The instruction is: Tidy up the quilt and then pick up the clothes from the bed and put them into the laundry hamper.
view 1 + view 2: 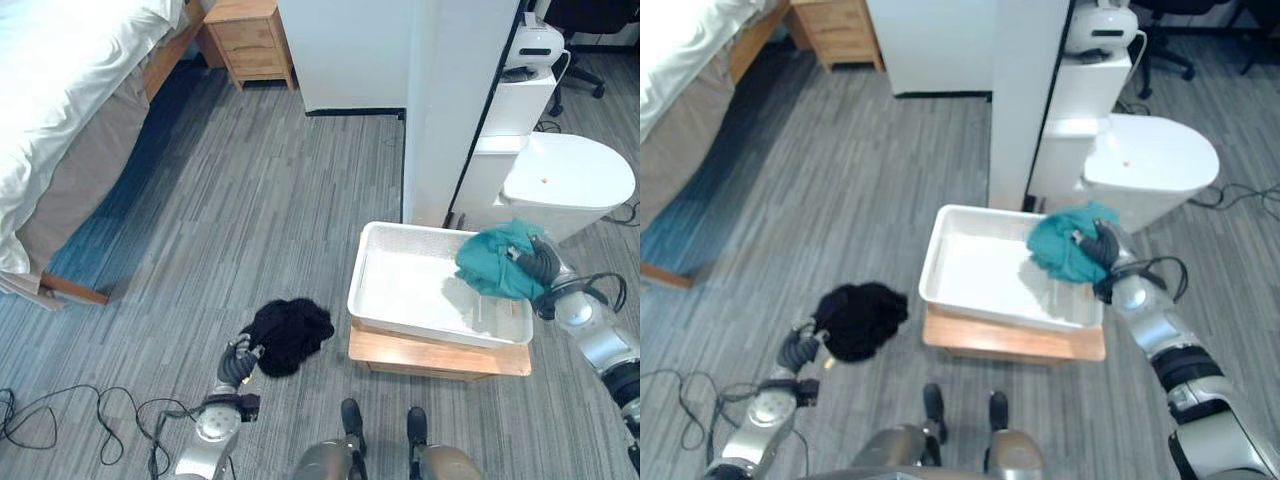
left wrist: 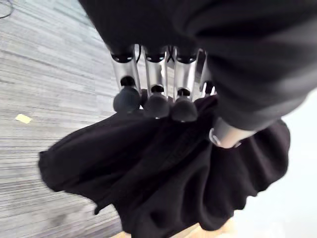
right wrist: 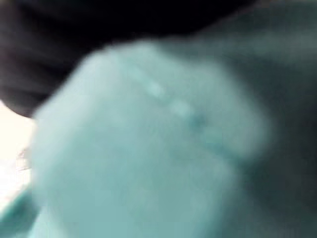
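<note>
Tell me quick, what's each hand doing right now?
Left hand: shut on the black garment.
Right hand: shut on the teal garment, over the white tray.

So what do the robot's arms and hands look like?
Each arm is shiny silver-grey metal with rounded joints. The left robot hand has silver fingers in a row ending in dark rounded tips, and a dark ribbed cover over its back. The right robot hand looks dark too, above a round silver wrist joint.
</note>
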### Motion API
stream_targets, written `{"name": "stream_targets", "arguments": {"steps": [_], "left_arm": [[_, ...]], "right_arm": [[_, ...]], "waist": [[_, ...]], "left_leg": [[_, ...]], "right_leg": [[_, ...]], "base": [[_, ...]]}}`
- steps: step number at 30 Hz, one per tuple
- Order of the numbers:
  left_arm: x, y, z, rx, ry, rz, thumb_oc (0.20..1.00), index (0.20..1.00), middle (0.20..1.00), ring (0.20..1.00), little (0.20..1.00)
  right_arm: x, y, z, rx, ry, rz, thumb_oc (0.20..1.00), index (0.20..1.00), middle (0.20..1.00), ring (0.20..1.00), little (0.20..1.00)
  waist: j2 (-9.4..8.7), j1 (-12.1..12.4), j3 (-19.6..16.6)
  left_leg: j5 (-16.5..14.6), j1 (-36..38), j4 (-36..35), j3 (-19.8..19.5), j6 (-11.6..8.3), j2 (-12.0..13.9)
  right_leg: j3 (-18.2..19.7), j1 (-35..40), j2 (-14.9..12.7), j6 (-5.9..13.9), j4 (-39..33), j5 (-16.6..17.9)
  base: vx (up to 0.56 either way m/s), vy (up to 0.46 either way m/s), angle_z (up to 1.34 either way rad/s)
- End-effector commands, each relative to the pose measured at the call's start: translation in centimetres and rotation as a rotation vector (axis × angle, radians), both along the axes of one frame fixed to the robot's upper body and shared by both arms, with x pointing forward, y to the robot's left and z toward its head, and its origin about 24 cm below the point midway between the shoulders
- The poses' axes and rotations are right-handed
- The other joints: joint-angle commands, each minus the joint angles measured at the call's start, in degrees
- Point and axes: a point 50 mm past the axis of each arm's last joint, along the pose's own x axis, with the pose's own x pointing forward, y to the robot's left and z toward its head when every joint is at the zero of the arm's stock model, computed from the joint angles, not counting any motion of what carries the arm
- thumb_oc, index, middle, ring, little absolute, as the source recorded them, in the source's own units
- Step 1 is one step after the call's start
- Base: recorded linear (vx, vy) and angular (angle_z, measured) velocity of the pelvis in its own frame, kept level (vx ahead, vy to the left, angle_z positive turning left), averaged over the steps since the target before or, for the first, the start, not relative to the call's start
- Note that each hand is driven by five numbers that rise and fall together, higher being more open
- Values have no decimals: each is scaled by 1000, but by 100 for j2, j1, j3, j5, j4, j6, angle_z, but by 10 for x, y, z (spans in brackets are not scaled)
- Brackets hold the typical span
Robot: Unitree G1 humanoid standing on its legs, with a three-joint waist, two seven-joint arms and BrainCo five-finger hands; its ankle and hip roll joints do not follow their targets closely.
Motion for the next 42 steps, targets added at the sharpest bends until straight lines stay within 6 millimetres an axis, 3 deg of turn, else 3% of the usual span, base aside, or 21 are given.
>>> {"name": "stream_targets", "arguments": {"steps": [1,2,3,4,5,6,7,14,16,17,19,20,24,27,31,32,34,35,37,38,42], "left_arm": [[26,9,54,-22,-278,-26,200,200,200,200,200],[30,10,70,2,-343,-47,200,200,200,200,200],[30,10,70,3,-342,-46,200,200,200,200,200],[34,12,93,55,-434,-71,200,200,200,200,200],[34,12,92,55,-433,-72,200,200,200,200,200],[39,9,113,94,-520,-110,200,200,200,200,200],[40,8,120,108,-545,-123,200,200,200,200,200],[58,-24,167,202,-753,-247,200,200,200,200,200],[71,-38,188,262,-843,-260,200,200,200,200,200],[72,-39,188,263,-844,-262,200,200,200,200,200],[87,-51,201,316,-892,-266,200,200,200,200,200],[106,-58,204,370,-873,-253,200,200,200,200,200],[132,-72,209,434,-846,-247,200,200,200,200,200],[148,-84,205,465,-799,-261,200,200,200,200,200],[155,-98,172,466,-645,-329,200,200,200,200,200],[155,-97,172,467,-645,-329,200,200,200,200,200],[152,-103,127,415,-459,-353,200,200,200,200,200],[152,-103,127,415,-460,-352,200,200,200,200,200],[137,-100,66,374,-198,-337,200,200,200,200,200],[134,-101,56,350,-147,-334,1000,1000,1000,1000,1000],[123,-91,32,244,-34,-264,1000,1000,1000,1000,1000]], "right_arm": [[10,-1,17,-95,-55,-5,1000,1000,1000,1000,1000],[9,-3,15,-135,-42,-6,1000,1000,1000,1000,1000],[9,-3,14,-135,-42,-6,1000,1000,1000,1000,1000],[4,-5,15,-221,-42,12,1000,1000,1000,1000,1000],[3,-6,14,-221,-41,12,1000,1000,1000,1000,1000],[-7,-7,7,-300,-27,32,1000,1000,1000,1000,1000],[-12,-8,5,-330,-22,46,1000,1000,1000,1000,1000],[-62,-18,-14,-433,2,71,1000,1000,1000,1000,1000],[-79,-17,-25,-400,21,66,1000,1000,1000,1000,1000],[-80,-18,-24,-399,21,63,1000,1000,1000,1000,1000],[-90,-18,-36,-375,61,57,1000,1000,1000,1000,1000],[-99,-18,-47,-351,107,56,1000,1000,1000,1000,1000],[-106,-21,-56,-353,150,48,1000,1000,1000,1000,1000],[-112,-22,-65,-350,186,38,1000,1000,1000,1000,1000],[-113,-19,-73,-337,212,31,1000,1000,1000,1000,1000],[-113,-19,-73,-337,211,31,1000,1000,1000,1000,1000],[-111,-14,-81,-314,233,26,1000,1000,1000,1000,1000],[-110,-14,-81,-314,232,27,1000,1000,1000,1000,1000],[-102,-5,-87,-301,245,35,1000,1000,1000,1000,1000],[-100,-4,-91,-299,262,32,1000,1000,1000,1000,1000],[-94,6,-95,-283,270,50,1000,1000,1000,1000,1000]], "waist": [[-186,54,-143],[-185,47,-158],[-190,45,-154],[-208,-9,-177],[-211,-6,-177],[-246,-80,-211],[-260,-122,-237],[-390,-560,-366],[-429,-820,-414],[-428,-799,-411],[-438,-988,-420],[-447,-1185,-405],[-454,-1410,-312],[-413,-1539,-235],[-295,-1685,-52],[-295,-1680,-58],[-246,-1716,43],[-246,-1712,37],[-223,-1736,137],[-215,-1723,137],[-215,-1692,135]], "left_leg": [[-507,397,-29,246,-732,430],[-507,419,-29,253,-739,437],[-509,424,-29,254,-740,437],[-522,472,-29,267,-746,449],[-523,475,-29,267,-746,448],[-545,532,-29,291,-743,451],[-556,562,-29,301,-738,454],[-679,816,-29,526,-698,483],[-722,872,-29,656,-677,497],[-724,873,-29,661,-677,497],[-751,911,-29,793,-669,509],[-789,951,-29,915,-669,515],[-786,886,-29,1070,-662,528],[-726,761,-29,1184,-672,541],[-708,632,-29,1263,-657,497],[-685,612,-29,1269,-659,503],[-684,564,-29,1271,-641,470],[-663,544,-29,1277,-643,476],[-682,504,-29,1269,-618,448],[-687,493,-29,1259,-611,443],[-683,477,-29,1245,-608,439]], "right_leg": [[-247,139,-269,437,-35,-823],[-250,158,-267,433,-35,-827],[-248,163,-266,432,-35,-828],[-232,192,-260,430,-35,-841],[-232,196,-260,430,-35,-842],[-192,236,-244,424,-35,-855],[-172,249,-243,420,-35,-860],[52,332,-220,444,-35,-870],[182,295,-202,464,-35,-838],[188,293,-202,465,-35,-837],[313,245,-178,483,-35,-817],[421,210,-162,519,-35,-803],[573,40,-145,564,-35,-729],[654,-154,-157,589,-33,-645],[726,-347,-217,638,-7,-610],[733,-367,-211,629,-15,-583],[754,-433,-236,634,8,-584],[760,-453,-230,625,2,-559],[753,-516,-249,616,30,-568],[757,-522,-250,610,30,-567],[750,-527,-244,599,26,-558]], "base": [[15,-11,7],[10,-7,5],[0,0,0],[0,0,0],[0,0,0],[0,0,0],[37,-12,-2],[35,1,-15],[10,3,-36],[21,6,-29],[28,16,-26],[2,9,-34],[-32,7,-48],[-68,6,-24],[-52,21,-27],[-45,33,-14],[-40,24,-9],[-38,39,-3],[-31,50,-4],[-16,13,-6],[-4,4,-3]]}}
